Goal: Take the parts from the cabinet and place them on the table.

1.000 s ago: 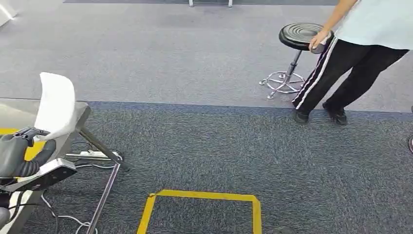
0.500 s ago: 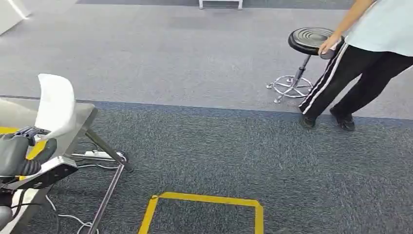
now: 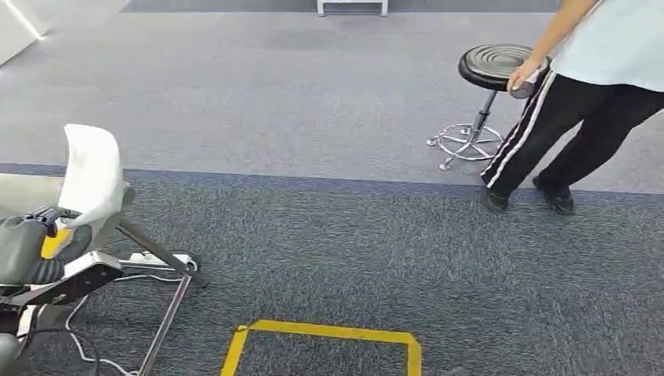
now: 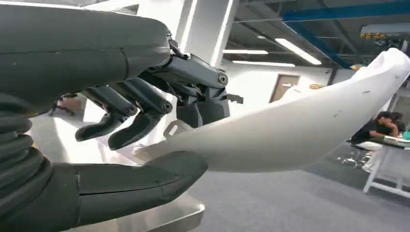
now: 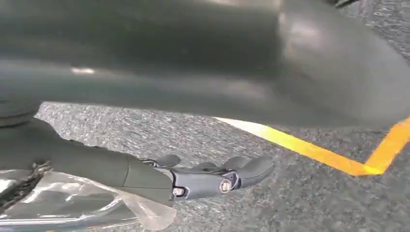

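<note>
A white curved part [image 3: 92, 176] stands upright in my left hand [image 3: 31, 247] at the far left of the head view, above the corner of a grey table [image 3: 23, 192]. In the left wrist view the thumb [image 4: 135, 186] presses under the white part [image 4: 290, 130] and the dark fingers [image 4: 140, 106] curl over its near end. My right hand [image 5: 212, 179] hangs over the dark carpet with its fingers stretched out and nothing in them. The cabinet is out of sight.
A person [image 3: 579, 102] stands at the far right with a hand on a black stool [image 3: 493, 66]. A yellow tape square [image 3: 325, 337] marks the carpet ahead. A power strip and cables [image 3: 153, 258] lie under the table beside its slanted leg [image 3: 168, 313].
The whole picture has shifted, so the camera has moved: the table corner sits further left and the stool further right. My left hand still holds the white part.
</note>
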`<state>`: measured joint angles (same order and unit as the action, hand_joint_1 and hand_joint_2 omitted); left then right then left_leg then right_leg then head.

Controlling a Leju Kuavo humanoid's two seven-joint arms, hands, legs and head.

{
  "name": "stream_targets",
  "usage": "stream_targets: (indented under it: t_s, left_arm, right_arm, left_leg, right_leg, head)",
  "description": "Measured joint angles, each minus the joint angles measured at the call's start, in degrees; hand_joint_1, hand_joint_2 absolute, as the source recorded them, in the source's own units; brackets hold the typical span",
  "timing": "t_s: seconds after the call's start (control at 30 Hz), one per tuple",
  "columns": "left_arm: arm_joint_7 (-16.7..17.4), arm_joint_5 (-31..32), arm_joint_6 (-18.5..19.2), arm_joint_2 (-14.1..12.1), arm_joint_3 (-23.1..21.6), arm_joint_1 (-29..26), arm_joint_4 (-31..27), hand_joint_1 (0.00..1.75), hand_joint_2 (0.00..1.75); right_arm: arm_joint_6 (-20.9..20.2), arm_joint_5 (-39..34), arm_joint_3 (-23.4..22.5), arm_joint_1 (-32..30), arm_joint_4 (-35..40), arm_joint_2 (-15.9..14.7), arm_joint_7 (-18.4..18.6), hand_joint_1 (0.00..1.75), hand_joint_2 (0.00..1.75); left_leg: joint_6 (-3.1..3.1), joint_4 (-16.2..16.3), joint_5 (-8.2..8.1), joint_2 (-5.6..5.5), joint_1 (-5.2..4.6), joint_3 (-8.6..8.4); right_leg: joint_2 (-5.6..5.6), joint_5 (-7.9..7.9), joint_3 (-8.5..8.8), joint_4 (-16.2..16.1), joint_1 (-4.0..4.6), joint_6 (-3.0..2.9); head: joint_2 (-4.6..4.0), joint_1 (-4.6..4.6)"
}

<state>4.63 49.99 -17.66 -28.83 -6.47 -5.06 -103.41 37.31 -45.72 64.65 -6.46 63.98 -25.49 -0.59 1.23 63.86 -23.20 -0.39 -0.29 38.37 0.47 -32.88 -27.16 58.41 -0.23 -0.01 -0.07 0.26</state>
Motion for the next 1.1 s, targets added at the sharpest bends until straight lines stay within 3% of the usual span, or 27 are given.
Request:
stream_targets:
  t_s: [0.07,0.13,0.17,0.2,0.23,0.37,0.47,0.63,1.1]
  left_arm:
    - [-0.11,-0.26,-0.02,0.00,0.09,-0.09,0.04,1.75,1.75]
    - [-0.20,-0.48,0.00,-0.09,0.26,0.22,0.04,1.75,1.75]
    - [-0.20,-0.68,0.00,-0.13,0.33,0.21,0.02,1.75,1.75]
    - [-0.20,-0.72,0.00,-0.04,0.37,-0.09,0.02,1.75,1.75]
    - [-0.20,-0.74,0.00,-0.09,0.42,0.09,0.04,1.75,1.75]
    - [-0.17,-0.79,0.02,0.13,0.39,0.12,0.04,1.75,1.75]
    - [-0.15,-0.81,0.04,0.13,0.41,0.06,0.04,1.75,1.75]
    - [-0.04,-0.81,0.24,0.13,0.44,-0.01,0.04,1.75,1.75]
    - [0.07,-1.44,0.42,0.00,2.45,-2.14,0.04,1.75,1.75]
  right_arm:
    - [0.00,-0.04,0.04,0.28,0.09,0.00,0.09,0.00,0.00]
    - [-0.02,-0.11,0.00,0.24,0.22,0.00,0.15,0.00,0.00]
    - [-0.04,-0.13,0.00,0.29,0.42,0.00,0.22,0.00,0.00]
    - [-0.04,-0.20,0.02,0.11,0.48,-0.02,0.31,0.00,0.00]
    - [-0.04,-0.15,0.04,0.13,0.48,-0.02,0.28,0.00,0.00]
    - [-0.04,-0.42,0.04,0.26,0.48,-0.09,0.42,0.00,0.00]
    - [-0.07,-0.59,0.04,0.19,0.48,-0.24,0.41,0.00,0.00]
    - [-0.07,-0.70,0.07,0.11,0.48,-0.24,0.42,0.00,0.00]
    - [-1.77,-1.75,0.04,0.14,0.48,-0.24,-0.57,0.00,0.00]
  left_leg:
    - [0.51,-1.69,-0.37,0.04,-0.66,-1.14]
    - [0.79,-3.17,-2.03,0.08,-0.94,-1.66]
    - [0.81,-3.93,-2.05,-0.01,-1.04,-1.94]
    - [-0.07,-4.89,-1.54,-0.08,-0.75,-2.57]
    - [-0.22,-5.44,-1.46,-0.21,-0.77,-2.98]
    - [0.11,-5.63,-1.84,-0.30,-0.78,-3.02]
    - [0.38,-5.58,-2.04,-0.23,-0.93,-3.00]
    - [0.55,-5.56,-2.01,-0.20,-0.92,-3.15]
    - [0.60,-5.57,-1.95,-0.20,-0.89,-3.39]
  right_leg:
    - [0.17,-0.77,0.11,-0.09,0.11,0.49]
    - [-0.24,-0.86,-0.25,-0.41,-0.16,0.78]
    - [-0.48,-0.68,-0.16,-1.31,-0.23,1.10]
    - [-0.56,-0.46,0.55,-1.14,-0.12,0.71]
    - [-0.58,0.39,0.66,-1.15,-0.13,0.74]
    - [-0.58,0.58,1.01,-1.79,-0.14,0.83]
    - [-0.59,-0.52,1.39,-3.58,-0.26,0.94]
    - [-0.60,-0.32,1.46,-3.59,-0.29,1.23]
    - [-0.64,-0.25,1.69,-3.59,-0.26,1.36]
  head:
    - [0.00,0.09]
    - [0.00,0.11]
    - [0.00,0.09]
    - [0.02,0.13]
    - [0.00,0.15]
    - [0.00,0.26]
    - [0.00,0.22]
    - [0.00,0.22]
    - [0.00,0.20]
